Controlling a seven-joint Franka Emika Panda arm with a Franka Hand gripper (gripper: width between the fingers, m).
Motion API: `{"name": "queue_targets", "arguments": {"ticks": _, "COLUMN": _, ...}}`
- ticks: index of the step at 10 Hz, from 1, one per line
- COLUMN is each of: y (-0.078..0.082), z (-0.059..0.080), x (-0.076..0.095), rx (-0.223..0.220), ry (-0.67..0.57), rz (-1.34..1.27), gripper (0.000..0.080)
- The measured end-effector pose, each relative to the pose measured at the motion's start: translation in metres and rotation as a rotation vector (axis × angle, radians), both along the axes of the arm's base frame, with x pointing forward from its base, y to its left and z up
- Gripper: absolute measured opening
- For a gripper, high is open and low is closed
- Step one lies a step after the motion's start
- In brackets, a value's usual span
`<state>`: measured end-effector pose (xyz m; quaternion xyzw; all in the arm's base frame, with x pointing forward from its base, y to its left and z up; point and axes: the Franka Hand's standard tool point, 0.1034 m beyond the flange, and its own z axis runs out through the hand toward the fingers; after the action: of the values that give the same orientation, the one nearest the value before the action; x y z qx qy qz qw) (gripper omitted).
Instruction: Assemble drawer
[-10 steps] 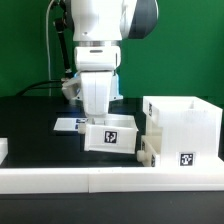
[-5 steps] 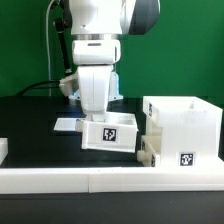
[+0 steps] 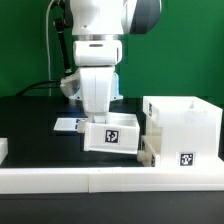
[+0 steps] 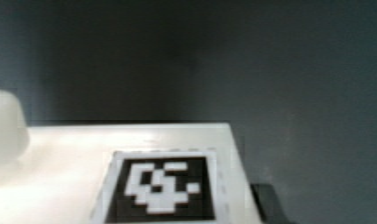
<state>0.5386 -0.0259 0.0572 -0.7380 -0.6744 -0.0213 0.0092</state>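
Observation:
A small white drawer box (image 3: 110,134) with a black marker tag on its front sits at the middle of the exterior view, just left of the larger open-topped white drawer housing (image 3: 185,125). My gripper (image 3: 99,117) reaches down into the small box from above and is shut on its wall; the fingertips are hidden behind the box. In the wrist view the box's tagged white face (image 4: 158,185) fills the lower part, with one dark finger (image 4: 261,203) at its edge. I cannot tell whether the box rests on the table or hangs just above it.
The marker board (image 3: 68,125) lies flat on the black table behind the small box. A white rail (image 3: 110,180) runs along the front edge. A small white piece (image 3: 3,150) shows at the exterior view's left edge. A green wall stands behind.
The arm and the small box have barely moved in the exterior view. The housing has not moved.

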Motion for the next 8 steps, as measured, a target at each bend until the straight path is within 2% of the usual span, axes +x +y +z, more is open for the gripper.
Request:
{"name": "queue_targets", "arguments": {"ticks": 2, "y": 0.0067, "z": 0.0048, "x": 0.0065, "rx": -0.007, "ry": 0.003, "rz": 0.024, "gripper": 0.0042}}
{"name": "queue_targets", "arguments": {"ticks": 8, "y": 0.0050, "z": 0.0026, "x": 0.0041, "rx": -0.004, "ry": 0.006, "rz": 0.042, "gripper": 0.0042}}
